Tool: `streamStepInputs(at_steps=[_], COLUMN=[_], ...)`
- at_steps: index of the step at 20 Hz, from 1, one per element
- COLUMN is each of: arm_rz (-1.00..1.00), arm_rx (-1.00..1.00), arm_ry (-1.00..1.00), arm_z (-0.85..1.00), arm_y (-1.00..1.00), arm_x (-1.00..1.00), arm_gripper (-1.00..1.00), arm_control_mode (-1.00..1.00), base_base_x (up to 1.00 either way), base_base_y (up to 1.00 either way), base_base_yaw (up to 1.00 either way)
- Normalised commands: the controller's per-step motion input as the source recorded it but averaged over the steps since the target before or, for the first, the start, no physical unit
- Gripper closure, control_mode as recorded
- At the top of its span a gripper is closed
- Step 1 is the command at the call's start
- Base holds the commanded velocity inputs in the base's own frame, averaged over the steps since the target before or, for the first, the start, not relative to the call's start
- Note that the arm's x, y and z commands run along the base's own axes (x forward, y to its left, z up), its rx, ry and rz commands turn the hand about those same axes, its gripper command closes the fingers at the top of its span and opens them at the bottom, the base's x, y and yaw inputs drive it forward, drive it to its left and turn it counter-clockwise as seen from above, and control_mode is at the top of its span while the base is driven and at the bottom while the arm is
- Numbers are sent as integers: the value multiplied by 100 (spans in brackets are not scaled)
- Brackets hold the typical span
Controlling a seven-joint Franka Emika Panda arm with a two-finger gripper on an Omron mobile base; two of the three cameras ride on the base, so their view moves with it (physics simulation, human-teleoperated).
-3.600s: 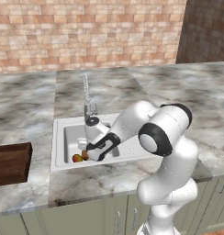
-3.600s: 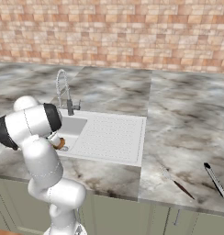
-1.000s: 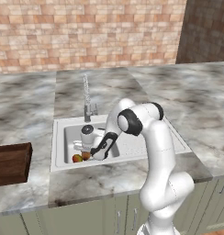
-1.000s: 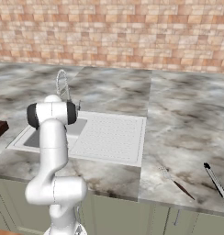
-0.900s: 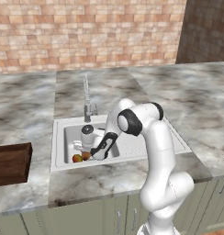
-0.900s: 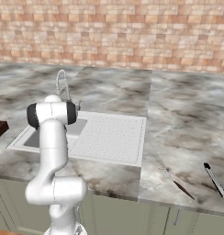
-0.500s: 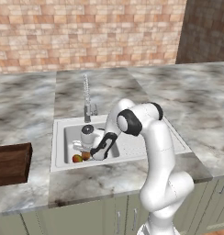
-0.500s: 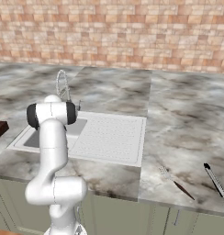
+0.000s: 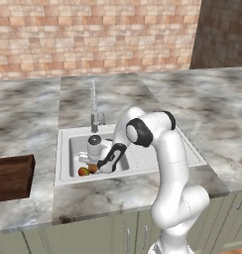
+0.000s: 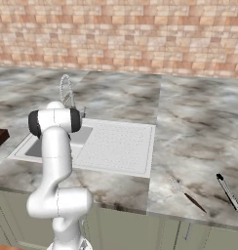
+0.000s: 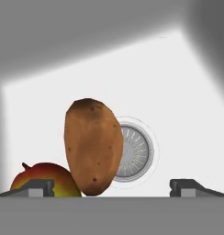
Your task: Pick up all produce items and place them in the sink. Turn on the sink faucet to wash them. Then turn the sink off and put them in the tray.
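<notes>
The gripper [image 11: 111,186] is seen lowered into the basin of the sink [image 9: 73,151], with its jaws spread wide and nothing grasped between them. The brown potato [image 11: 92,146] and the red-and-yellow fruit [image 11: 44,178] are found on the white basin floor, touching each other, the potato partly covering the round drain [image 11: 134,153]. The faucet [image 9: 93,106] is placed behind the basin, and the wooden tray [image 9: 11,177] is laid on the marble surface [image 9: 103,193] to the left of the sink.
</notes>
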Motion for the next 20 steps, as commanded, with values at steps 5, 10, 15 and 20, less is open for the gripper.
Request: streamStepInputs(at_steps=[5,10,15,20], arm_rz=[0,0,0,1], arm_rx=[-1,0,-1,-2], arm_ry=[0,0,0,0], arm_z=[-52,-53,-50,-46], arm_y=[0,0,0,0], arm_x=[6,9,14,15], arm_gripper=[-100,-100,-100,-100], arm_control_mode=[-100,-100,-100,-100], base_base_x=[0,0,0,0], base_base_y=[0,0,0,0], base_base_yaw=[0,0,0,0])
